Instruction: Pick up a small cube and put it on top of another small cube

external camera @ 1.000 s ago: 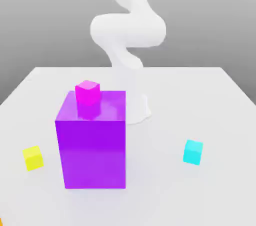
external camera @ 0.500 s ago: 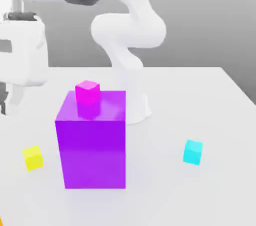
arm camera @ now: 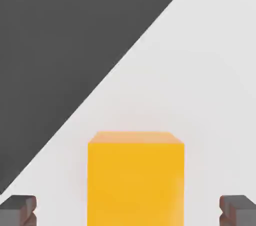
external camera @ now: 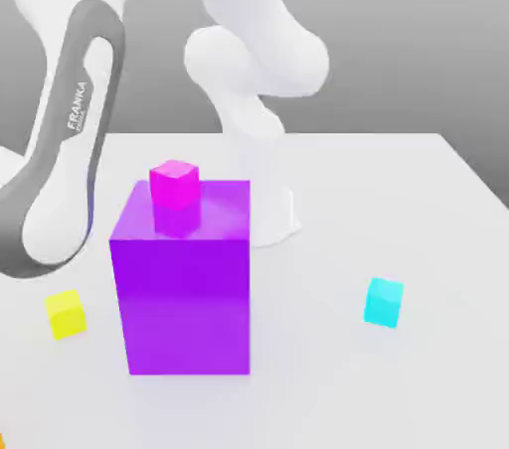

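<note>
In the hand view the small orange cube [arm camera: 135, 177] sits on the white table, close to the camera. My gripper [arm camera: 128, 212] is open. Its two dark fingertips [arm camera: 17, 210] stand wide apart on either side of the cube, with a gap between each one and the cube's faces. A sliver of orange [external camera: 2, 440] shows at the lower corner on the exterior view's left. My arm [external camera: 70, 139] reaches down toward that side. A small yellow cube [external camera: 66, 314], a small cyan cube [external camera: 384, 301] and a small magenta cube [external camera: 175, 184] are the other small cubes.
A large purple block [external camera: 184, 288] stands mid-table with the magenta cube on its top. The robot base [external camera: 273, 219] is behind it. The table edge [arm camera: 100, 85] runs close behind the orange cube, with dark floor beyond.
My arm has swung down across the exterior view's left side, its grey-striped link now hanging beside the purple block. The cubes and the block have not moved.
</note>
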Tool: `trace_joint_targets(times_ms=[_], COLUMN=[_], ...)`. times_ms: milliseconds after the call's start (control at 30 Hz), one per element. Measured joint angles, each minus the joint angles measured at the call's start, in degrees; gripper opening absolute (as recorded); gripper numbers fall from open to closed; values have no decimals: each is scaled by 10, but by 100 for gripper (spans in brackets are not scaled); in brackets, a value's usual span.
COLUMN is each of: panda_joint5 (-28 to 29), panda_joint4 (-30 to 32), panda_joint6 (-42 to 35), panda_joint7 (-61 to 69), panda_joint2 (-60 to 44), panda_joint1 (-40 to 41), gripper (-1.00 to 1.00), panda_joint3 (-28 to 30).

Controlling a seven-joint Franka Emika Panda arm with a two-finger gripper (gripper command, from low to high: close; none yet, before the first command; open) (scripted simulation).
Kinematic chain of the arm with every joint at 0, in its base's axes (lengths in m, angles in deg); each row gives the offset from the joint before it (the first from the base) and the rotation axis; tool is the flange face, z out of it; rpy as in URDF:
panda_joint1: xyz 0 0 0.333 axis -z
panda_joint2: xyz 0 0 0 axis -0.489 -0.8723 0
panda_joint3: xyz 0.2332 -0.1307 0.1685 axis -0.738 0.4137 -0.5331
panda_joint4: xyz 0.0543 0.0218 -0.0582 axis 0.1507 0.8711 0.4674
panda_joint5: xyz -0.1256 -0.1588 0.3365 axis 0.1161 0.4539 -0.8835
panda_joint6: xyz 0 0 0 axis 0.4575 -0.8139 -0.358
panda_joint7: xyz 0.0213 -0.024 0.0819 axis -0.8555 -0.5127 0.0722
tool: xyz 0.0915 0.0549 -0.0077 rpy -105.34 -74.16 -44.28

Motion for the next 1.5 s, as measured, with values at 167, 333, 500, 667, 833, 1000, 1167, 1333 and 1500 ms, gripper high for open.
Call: trace_joint_targets(times_ms=[167, 333, 500, 667, 833, 1000, 1167, 1333, 1500], panda_joint5=[-1, 10, 29, 57, 85, 107, 118, 120, 116], panda_joint4=[0, 10, 53, 103, 153, 203, 252, 302, 352], panda_joint6=[0, -36, -95, -147, -200, -253, -307, -361, -415], panda_joint7=[1, -7, -47, -102, -159, -214, -262, -303, -341], panda_joint2=[0, 46, 148, 254, 361, 466, 570, 673, 775], panda_joint1=[0, -9, -37, -58, -72, -71, -65, -58, -53], gripper=[-100, -100, -100, -100, -100, -100, -100, -100, -100], panda_joint3=[0, 12, 29, 33, 24, 6, -20, -48, -73])
